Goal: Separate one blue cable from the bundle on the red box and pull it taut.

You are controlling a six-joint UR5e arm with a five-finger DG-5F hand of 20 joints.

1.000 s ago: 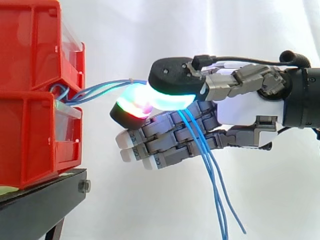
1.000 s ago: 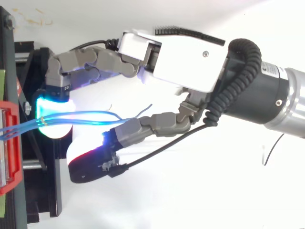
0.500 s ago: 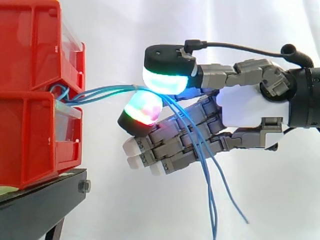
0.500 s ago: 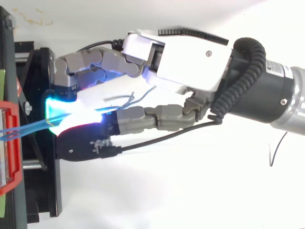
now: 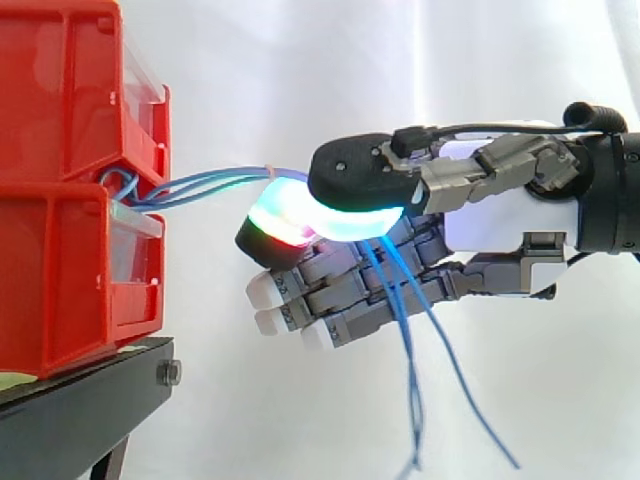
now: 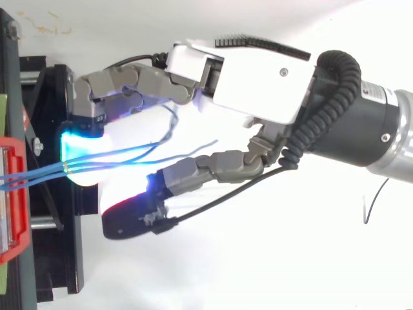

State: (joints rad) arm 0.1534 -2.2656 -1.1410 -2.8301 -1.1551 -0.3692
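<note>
Blue cables [image 5: 205, 182] ran from the stacked red bins [image 5: 60, 250] on the black stand [image 5: 80, 405] to the hand [image 5: 500, 215], held level and pointing at the bins. From the side, the loose ends drooped well away from the bins, and the thumb overlapped the glowing fingertips [image 5: 285, 222]. From above, thumb and fingers stood apart: the hand was open, and the cables passed unclamped between them across a cyan pad.
</note>
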